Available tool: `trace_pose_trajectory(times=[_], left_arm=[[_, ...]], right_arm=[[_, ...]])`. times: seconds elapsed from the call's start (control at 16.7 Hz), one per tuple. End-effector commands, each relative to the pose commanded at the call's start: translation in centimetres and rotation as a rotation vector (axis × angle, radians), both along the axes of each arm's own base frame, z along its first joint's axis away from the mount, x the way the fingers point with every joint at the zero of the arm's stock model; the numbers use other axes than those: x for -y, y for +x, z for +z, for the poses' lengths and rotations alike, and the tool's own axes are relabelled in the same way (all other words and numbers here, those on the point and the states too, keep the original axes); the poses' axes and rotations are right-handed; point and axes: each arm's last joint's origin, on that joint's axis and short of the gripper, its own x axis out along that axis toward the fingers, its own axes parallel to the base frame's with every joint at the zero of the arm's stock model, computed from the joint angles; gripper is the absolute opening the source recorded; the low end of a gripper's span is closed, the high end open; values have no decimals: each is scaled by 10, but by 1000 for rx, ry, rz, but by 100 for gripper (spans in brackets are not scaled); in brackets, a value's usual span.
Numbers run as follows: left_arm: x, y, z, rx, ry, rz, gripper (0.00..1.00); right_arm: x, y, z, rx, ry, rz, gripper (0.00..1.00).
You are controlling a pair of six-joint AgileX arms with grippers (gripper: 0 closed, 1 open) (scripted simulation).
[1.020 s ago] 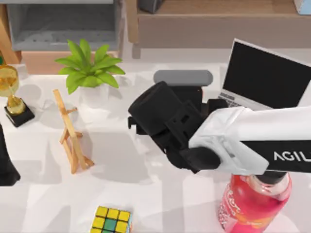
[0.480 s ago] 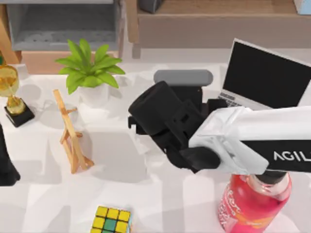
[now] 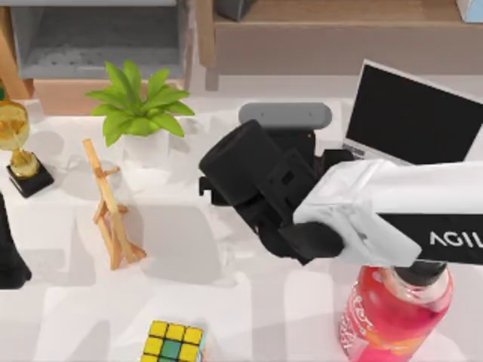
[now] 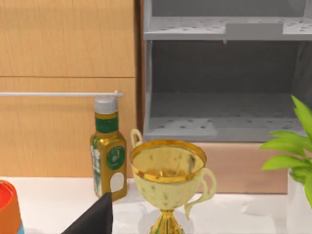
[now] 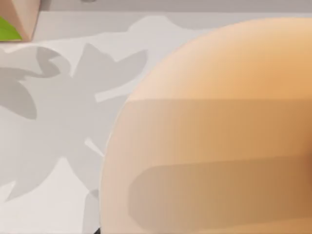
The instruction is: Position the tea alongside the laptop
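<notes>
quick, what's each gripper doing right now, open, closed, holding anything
Left gripper: parked at the table's left edge; cannot be told.
Right gripper: mid-table near the laptop, right against the tea; cannot be told.

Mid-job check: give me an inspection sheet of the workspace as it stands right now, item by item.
Surface: white table, shadowed in patches.
Job's things: laptop open at the far right, screen black; tea close up in the right wrist view, peach-orange.
Clutter: potted plant, wooden easel, gold trophy, puzzle cube, pink-red bottle, green-gold bottle.
Grippers: right arm reaches over the table's middle, near the laptop; left arm parked at the left edge.
Cables: nothing seen.
Surroundings: wooden cabinet and grey shelves behind the table.
</notes>
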Motion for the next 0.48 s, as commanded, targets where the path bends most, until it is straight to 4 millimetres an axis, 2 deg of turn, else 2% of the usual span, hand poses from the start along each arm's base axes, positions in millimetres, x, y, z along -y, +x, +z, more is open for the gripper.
trace_pose_trajectory(times=[0.24, 0.36, 0.48], left_arm=[[0, 0, 0, 0, 0, 0, 100], [0, 0, 0, 0, 0, 0, 100], [0, 0, 0, 0, 0, 0, 100]], right_arm=[[0, 0, -3, -4, -4, 0, 0], [3, 7, 14, 37, 26, -17, 0], [16, 19, 38, 90, 55, -46, 0]])
